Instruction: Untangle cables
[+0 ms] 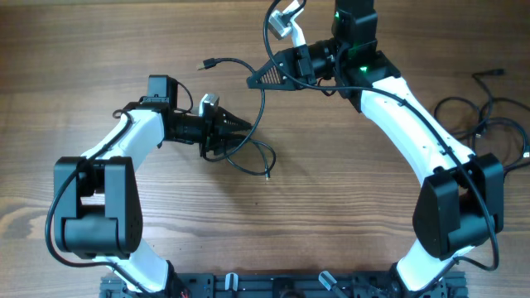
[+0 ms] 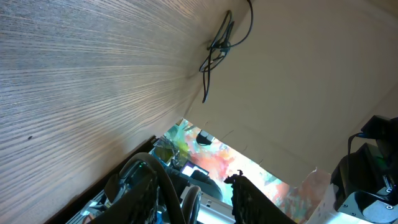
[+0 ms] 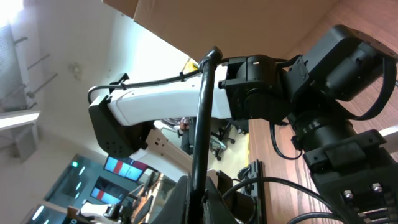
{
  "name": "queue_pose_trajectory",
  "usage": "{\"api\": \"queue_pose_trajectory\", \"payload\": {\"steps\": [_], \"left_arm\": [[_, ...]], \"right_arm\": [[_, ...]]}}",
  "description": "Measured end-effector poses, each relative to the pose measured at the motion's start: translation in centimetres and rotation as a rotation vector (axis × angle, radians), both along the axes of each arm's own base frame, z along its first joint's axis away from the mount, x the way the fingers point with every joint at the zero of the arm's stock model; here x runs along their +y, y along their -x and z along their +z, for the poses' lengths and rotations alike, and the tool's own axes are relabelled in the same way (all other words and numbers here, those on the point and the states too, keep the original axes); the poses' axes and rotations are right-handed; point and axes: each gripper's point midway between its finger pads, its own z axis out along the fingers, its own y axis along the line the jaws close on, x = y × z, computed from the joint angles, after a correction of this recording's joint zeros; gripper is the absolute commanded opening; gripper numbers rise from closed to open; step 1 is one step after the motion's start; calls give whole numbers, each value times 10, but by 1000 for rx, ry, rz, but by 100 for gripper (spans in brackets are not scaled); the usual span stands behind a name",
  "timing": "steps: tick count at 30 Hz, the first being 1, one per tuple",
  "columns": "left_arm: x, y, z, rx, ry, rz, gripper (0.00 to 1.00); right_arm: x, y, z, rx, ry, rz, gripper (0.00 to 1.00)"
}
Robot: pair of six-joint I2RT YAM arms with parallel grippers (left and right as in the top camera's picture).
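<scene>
1. A wood-grain table (image 1: 99, 50) fills the overhead view.
2. The looping cable (image 1: 262, 103) hangs from the right gripper over mid-table. One plug end (image 1: 207, 63) points left near the far side, and the strand arcs down between the two grippers. It curls into loose loops, and its other end is nearer the front.
3. The right gripper (image 1: 252, 81) is clamped tight on this cable. In its wrist view the strand rises straight out from between the closed fingers.
4. The left gripper (image 1: 242, 127) sits among the loops with its fingers partly apart. I cannot tell whether a strand lies between them.
5. The left arm (image 1: 124, 141) rises from the front-left base, bends at the elbow and reaches right. Its wrist is rolled sideways.
6. The right arm (image 1: 414, 124) slants from the front-right base toward the far centre, with its gripper turned left.
7. The other cables (image 1: 487, 124) lie tangled at the table's right edge, well apart from both grippers.
</scene>
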Motion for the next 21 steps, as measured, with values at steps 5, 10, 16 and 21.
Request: {"api": "queue_pose_trajectory", "payload": {"steps": [5, 10, 16, 21], "left_arm": [[0, 0, 0, 0, 0, 0, 35], [0, 0, -1, 1, -7, 2, 23], [2, -1, -6, 23, -35, 14, 20], [2, -1, -6, 64, -38, 29, 4]], "right_arm": [[0, 0, 0, 6, 2, 0, 5], [0, 0, 0, 6, 2, 0, 5], [0, 0, 0, 6, 2, 0, 5], [0, 0, 0, 7, 2, 0, 5]]}}
